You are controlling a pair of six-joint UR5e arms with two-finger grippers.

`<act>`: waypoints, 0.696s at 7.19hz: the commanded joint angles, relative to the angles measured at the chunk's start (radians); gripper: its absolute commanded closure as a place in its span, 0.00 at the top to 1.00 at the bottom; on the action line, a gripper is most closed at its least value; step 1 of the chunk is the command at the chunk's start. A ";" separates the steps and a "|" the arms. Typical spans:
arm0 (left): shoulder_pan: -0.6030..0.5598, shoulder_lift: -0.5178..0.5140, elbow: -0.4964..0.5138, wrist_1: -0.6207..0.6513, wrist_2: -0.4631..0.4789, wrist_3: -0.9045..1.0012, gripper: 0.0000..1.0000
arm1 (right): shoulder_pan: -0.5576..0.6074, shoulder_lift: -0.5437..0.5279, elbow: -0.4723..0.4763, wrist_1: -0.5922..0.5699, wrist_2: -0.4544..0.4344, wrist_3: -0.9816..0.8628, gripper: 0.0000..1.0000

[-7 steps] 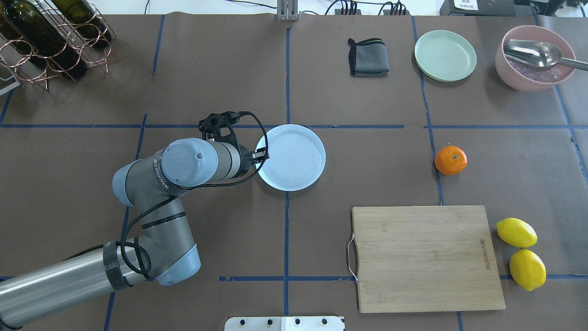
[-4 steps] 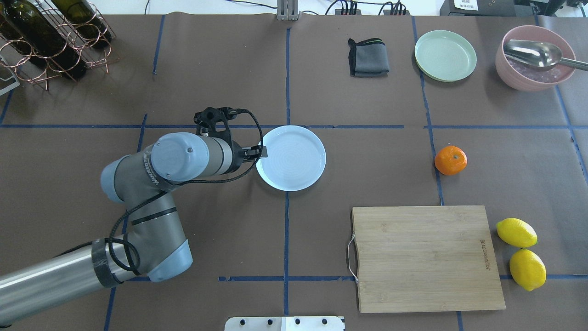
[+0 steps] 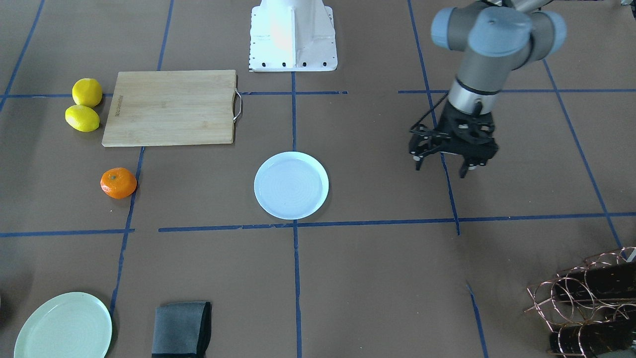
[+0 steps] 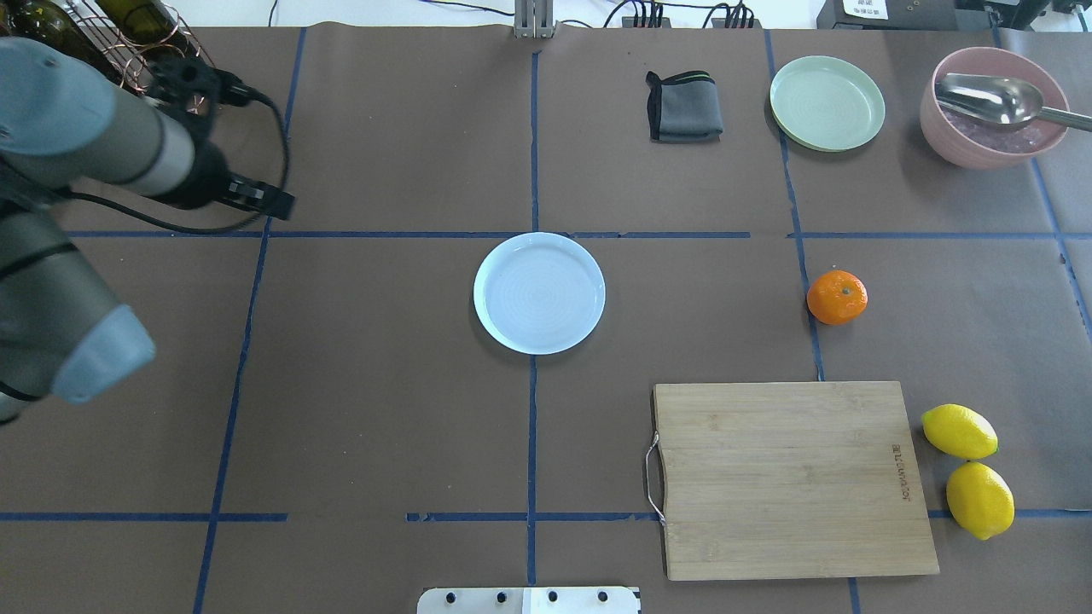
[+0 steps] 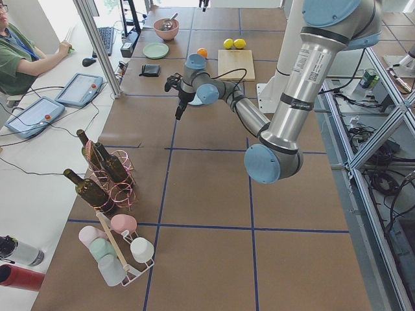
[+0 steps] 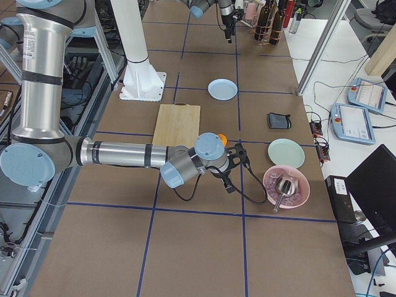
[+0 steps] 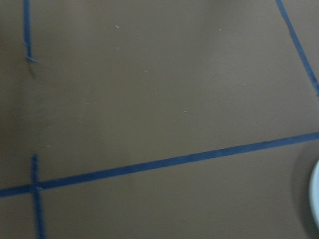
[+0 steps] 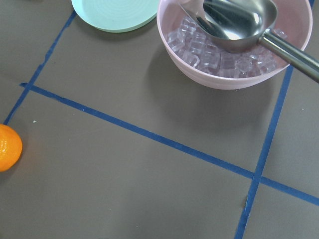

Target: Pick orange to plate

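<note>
The orange (image 4: pixel 837 297) lies alone on the brown mat, right of centre, and shows again at the left edge of the right wrist view as the orange (image 8: pixel 7 148). The pale bluish plate (image 4: pixel 539 292) sits bare in the middle of the table. My left gripper (image 3: pixel 441 166) hangs open and holds nothing, well to the plate's left near the wine rack. Only the exterior left and right views show my right gripper (image 6: pixel 231 180); it is close to the orange (image 6: pixel 221 138), and I cannot tell whether it is open or shut.
A bamboo cutting board (image 4: pixel 789 477) lies at the near right with two lemons (image 4: pixel 968 469) beside it. At the far right stand a green plate (image 4: pixel 827 102), a folded dark cloth (image 4: pixel 683 107) and a pink bowl (image 4: pixel 994 107) holding ice and a ladle. The wine rack (image 4: pixel 102 51) fills the far left corner.
My left arm has swung away from the plate's left rim, back and to the far left towards the wine rack. Plate and orange have stayed put.
</note>
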 commanded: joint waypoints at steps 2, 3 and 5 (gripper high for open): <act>-0.410 0.247 0.026 0.017 -0.252 0.411 1.00 | -0.002 0.007 0.003 0.014 0.000 0.006 1.00; -0.533 0.301 0.067 0.020 -0.368 0.490 1.00 | -0.003 0.029 -0.020 0.009 0.006 0.004 1.00; -0.631 0.368 0.143 0.026 -0.386 0.760 1.00 | -0.098 0.073 -0.006 0.002 -0.001 0.086 1.00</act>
